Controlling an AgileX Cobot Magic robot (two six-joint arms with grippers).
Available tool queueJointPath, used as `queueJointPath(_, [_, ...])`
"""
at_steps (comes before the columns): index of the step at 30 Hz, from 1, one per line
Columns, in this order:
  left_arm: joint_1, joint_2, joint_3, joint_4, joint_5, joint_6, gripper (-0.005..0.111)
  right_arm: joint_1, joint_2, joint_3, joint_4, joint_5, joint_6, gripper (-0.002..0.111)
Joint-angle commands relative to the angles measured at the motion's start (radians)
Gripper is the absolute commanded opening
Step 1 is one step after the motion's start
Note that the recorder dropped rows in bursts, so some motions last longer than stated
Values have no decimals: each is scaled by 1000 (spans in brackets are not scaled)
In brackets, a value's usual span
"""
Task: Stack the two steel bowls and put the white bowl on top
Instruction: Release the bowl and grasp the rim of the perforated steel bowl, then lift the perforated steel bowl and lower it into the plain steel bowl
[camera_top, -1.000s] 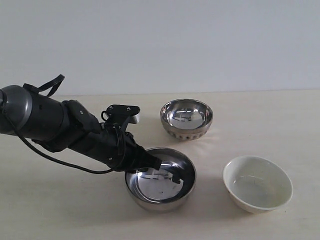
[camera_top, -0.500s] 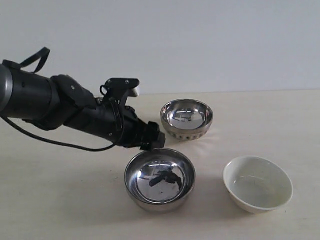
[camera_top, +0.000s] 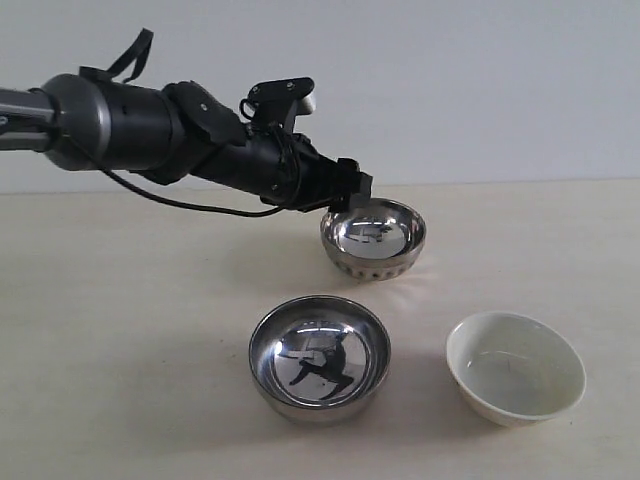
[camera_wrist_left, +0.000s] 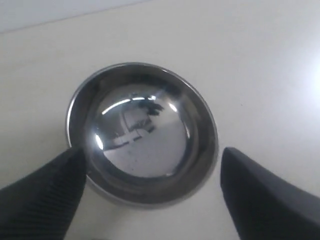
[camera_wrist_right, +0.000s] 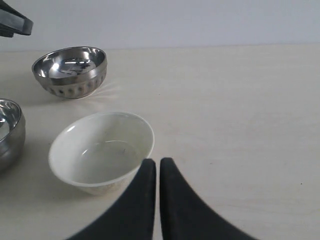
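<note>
On my feed I see a plain, pale cream counter (camera_top: 120, 330), matte and unmarked, running back to a straight line where it meets a bare wall (camera_top: 480, 80) of light grey-white. The light looks soft and even to me, and it leaves only faint, blurred shadows on the counter. In the left wrist view one patch of the counter near the frame's edge washes out to a white glare (camera_wrist_left: 314, 80).
</note>
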Motion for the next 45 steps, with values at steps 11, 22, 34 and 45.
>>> queueJointPath(11, [81, 317, -408, 190, 265, -227, 70, 1, -5, -2, -6, -5, 1, 0])
queueJointPath(22, [81, 376, -441, 190, 268, -227, 44, 1, -5, -2, -6, -5, 1, 0])
queueJointPath(34, [83, 309, -441, 138, 219, -203, 4, 1, -5, -2, -6, -5, 1, 0])
queueJointPath(45, [83, 122, -439, 240, 396, -223, 4, 1, -5, -2, -6, -5, 1, 0])
